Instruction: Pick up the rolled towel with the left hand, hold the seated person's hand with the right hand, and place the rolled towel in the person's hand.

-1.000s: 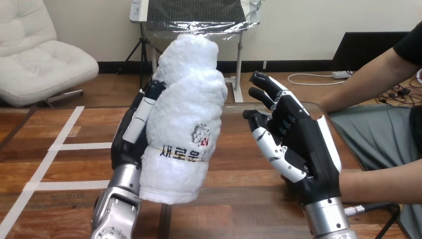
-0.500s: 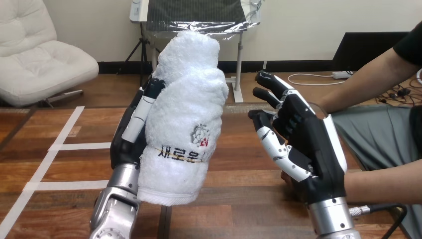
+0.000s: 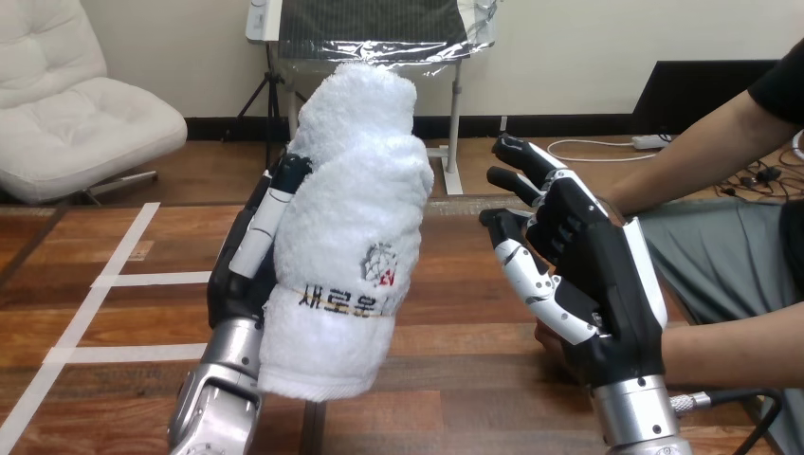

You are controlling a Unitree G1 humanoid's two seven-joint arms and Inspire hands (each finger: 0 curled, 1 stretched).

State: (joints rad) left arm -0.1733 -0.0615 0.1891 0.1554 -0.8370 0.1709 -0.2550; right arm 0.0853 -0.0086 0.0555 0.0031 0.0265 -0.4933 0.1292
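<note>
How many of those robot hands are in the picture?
2: the left hand holding the rolled towel at left, the right hand raised open at right.

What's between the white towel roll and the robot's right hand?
Nothing. In the head view the gap between the white rolled towel and the black-and-white right hand is bare, over the wooden table.

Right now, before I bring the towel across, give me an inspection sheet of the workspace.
Surface: wooden table, white tape strips at its left.
Job's things: rolled towel, upright, held up; person's hand mostly hidden behind the right robot hand.
Clutter: nothing seen.
Robot hands: left robot hand curled round the towel; right robot hand fingers relaxed, open in the air, no grip seen.
Cables: nothing seen on the table.
Surroundings: person's forearm comes in from the right.
</note>
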